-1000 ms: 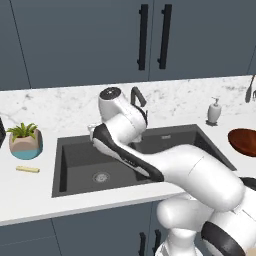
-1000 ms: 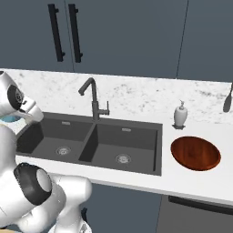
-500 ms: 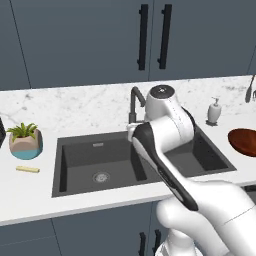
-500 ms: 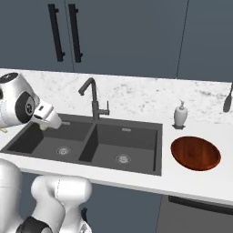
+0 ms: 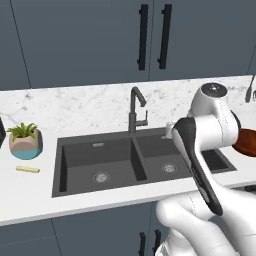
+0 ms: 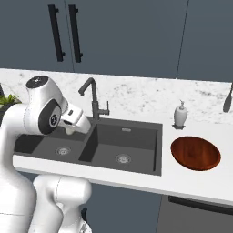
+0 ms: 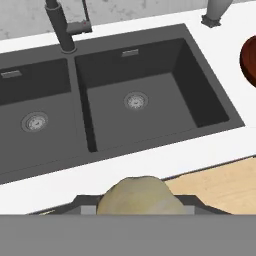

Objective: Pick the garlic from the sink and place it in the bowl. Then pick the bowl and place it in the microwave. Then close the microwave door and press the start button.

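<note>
Garlic (image 7: 139,196) was carried between the jaws of the gripper (image 6: 70,130), above the sink (image 6: 136,150).

In the hand view the pale bulb was seen pinched low in the frame; in the right base view the bowl (image 6: 195,153) was shown whole on the counter (image 6: 191,179), beside the soap bottle (image 6: 180,114), while only its edge was caught in the left base view.

We see the bowl (image 5: 248,141) half hidden behind the arm and cut by the right edge in the left base view. The garlic (image 7: 140,196) bottom is cut off, hidden behind the gripper. The soap bottle (image 7: 218,10) top is cropped.
</note>
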Tool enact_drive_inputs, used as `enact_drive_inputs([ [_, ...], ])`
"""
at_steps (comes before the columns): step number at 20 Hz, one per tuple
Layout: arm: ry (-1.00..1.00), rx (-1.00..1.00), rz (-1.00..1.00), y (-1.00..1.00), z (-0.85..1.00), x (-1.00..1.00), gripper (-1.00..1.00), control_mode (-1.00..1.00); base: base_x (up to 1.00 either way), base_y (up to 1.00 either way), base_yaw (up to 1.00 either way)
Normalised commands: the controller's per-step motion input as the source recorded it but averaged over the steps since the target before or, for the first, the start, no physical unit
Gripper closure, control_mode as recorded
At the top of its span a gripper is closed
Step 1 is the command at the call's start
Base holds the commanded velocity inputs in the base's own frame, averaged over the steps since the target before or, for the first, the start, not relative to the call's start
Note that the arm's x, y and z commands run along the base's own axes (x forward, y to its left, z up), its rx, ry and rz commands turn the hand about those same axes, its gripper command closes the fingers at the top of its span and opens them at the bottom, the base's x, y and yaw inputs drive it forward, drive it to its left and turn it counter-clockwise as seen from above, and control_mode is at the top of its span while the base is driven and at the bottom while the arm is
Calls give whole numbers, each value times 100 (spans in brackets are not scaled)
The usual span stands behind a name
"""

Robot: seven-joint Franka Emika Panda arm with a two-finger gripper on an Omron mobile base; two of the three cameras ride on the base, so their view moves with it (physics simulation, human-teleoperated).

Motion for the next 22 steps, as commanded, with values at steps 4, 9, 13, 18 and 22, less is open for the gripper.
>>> enact_drive_inputs([
  [4,0,-1,0,-100,2,0,100,-100,0,0,0],
  [9,0,0,0,-100,0,0,100,-100,0,0,0],
  [13,2,0,0,-100,0,2,100,-100,0,0,0],
  [18,4,0,0,-100,-4,21,100,-100,0,0,0],
  [22,2,0,0,-100,-13,40,100,-100,0,0,0],
])
